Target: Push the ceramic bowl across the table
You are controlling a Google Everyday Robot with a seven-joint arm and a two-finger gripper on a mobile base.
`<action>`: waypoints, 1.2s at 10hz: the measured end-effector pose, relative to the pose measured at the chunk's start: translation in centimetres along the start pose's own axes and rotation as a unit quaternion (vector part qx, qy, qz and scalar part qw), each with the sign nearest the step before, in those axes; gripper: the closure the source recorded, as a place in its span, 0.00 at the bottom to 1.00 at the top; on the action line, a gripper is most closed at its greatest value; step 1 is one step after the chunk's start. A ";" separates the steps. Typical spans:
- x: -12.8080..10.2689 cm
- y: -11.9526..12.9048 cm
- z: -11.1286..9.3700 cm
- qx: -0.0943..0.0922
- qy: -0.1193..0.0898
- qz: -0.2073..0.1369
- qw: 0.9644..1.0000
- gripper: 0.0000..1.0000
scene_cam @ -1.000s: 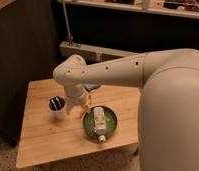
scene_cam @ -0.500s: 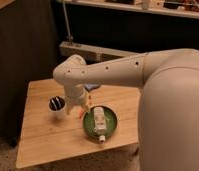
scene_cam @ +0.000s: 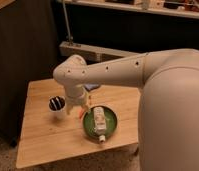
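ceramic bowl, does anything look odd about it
A white bottle lies on its side in the ceramic bowl, its cap end poking over the near rim. The end effector is well above the table, between the bowl and the white cup.

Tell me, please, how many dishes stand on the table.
2: the ceramic bowl near the front edge of the table, holding a white bottle-like item, and the white cup to its left. The gripper hangs between them; the arm may hide more.
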 end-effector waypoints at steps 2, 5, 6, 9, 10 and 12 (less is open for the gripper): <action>-0.4 -1.8 -0.2 -0.016 -0.010 0.009 1.000 0.35; 0.5 -8.7 -0.7 -0.062 -0.047 0.024 0.997 0.35; 1.2 -12.0 -0.6 -0.085 -0.064 0.019 0.994 0.35; 2.1 -15.3 -0.8 -0.109 -0.089 0.011 0.990 0.35; 2.3 -15.5 -0.8 -0.109 -0.091 0.010 0.990 0.35; 1.8 -14.8 -0.8 -0.101 -0.096 0.023 0.990 0.35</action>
